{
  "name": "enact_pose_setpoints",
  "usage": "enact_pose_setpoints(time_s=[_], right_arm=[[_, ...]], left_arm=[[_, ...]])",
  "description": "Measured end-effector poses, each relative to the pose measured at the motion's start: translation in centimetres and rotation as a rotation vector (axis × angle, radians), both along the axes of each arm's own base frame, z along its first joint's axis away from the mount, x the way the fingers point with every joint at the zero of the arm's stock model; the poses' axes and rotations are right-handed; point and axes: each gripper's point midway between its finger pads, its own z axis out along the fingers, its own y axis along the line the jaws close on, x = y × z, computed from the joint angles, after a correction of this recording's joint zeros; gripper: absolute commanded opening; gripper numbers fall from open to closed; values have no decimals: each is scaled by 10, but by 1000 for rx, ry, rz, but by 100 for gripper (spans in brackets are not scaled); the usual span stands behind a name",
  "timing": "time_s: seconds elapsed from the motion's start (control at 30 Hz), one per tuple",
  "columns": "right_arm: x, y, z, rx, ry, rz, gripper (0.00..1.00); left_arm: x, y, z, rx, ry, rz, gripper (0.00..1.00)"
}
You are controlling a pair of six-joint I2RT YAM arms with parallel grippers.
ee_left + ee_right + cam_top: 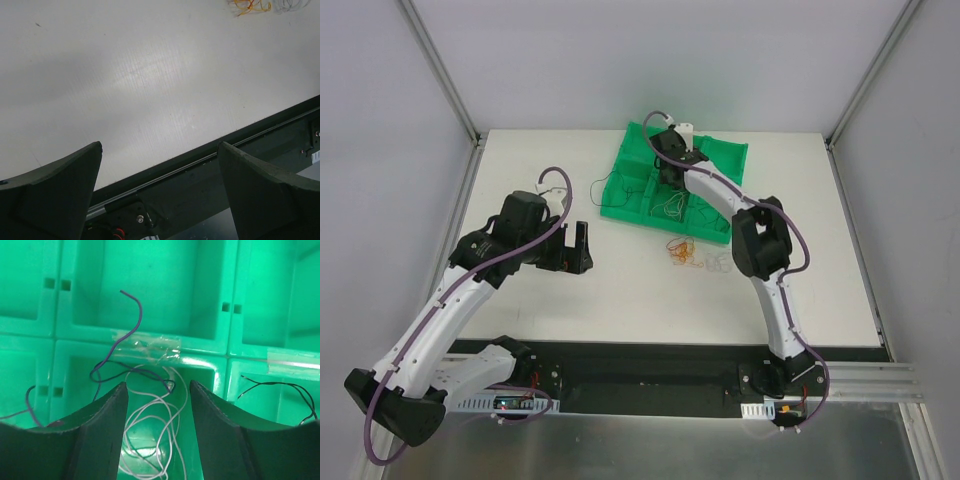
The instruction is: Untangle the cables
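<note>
The green tray (722, 158) sits at the table's back centre. My right gripper (672, 182) hangs over one of its compartments. In the right wrist view the right gripper (157, 385) is open, and loops of a white cable (155, 416) lie loose in the compartment between its fingers. A purple cable (131, 325) curls up over the taped divider (145, 342), its dark end trailing among the white loops. A black cable (280, 386) lies in the compartment to the right. A red and orange tangle (683, 251) with a white cable (718, 265) rests on the table in front of the tray. My left gripper (578, 248) is open and holds nothing.
In the left wrist view the left gripper (160, 146) hovers above the white table near the black front rail (225, 170), with the orange tangle (252, 6) far off at the top. A thin black cable (595, 190) lies by the tray's left edge.
</note>
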Motion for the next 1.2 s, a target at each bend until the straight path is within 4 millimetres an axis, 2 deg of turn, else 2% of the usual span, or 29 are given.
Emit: enact_pose_setpoints(time_s=[0.2, 0.3, 0.4, 0.5, 0.7, 0.8, 0.9, 1.03, 1.1, 1.13, 1.2], right_arm=[[12, -5, -11, -34, -41, -38, 51], [17, -5, -16, -49, -52, -44, 44], [22, -4, -19, -70, -61, -39, 26], [29, -3, -19, -87, -75, -29, 2], [32, 2, -13, -90, -84, -4, 1], [24, 6, -5, -73, -77, 25, 1], [8, 12, 28, -22, -92, 67, 1], [-9, 30, 107, 132, -192, 105, 1], [-19, 38, 141, 203, -236, 121, 1], [-24, 42, 154, 233, -254, 127, 1], [-31, 51, 167, 273, -267, 146, 1]], left_arm=[[0, 0, 0, 1, -1, -2, 98], [0, 0, 0, 2, -1, -1, 98], [-1, 1, 0, 4, 3, -1, 98], [-2, 2, -2, 9, 10, 0, 98], [-4, 4, -3, 20, 19, 5, 98], [0, 10, -3, 47, 9, 36, 99], [5, 17, -4, 77, -5, 73, 99], [12, 30, -5, 116, -24, 130, 99], [15, 35, -5, 130, -30, 152, 99], [16, 37, -5, 135, -32, 160, 99], [16, 39, -5, 134, -33, 172, 99]])
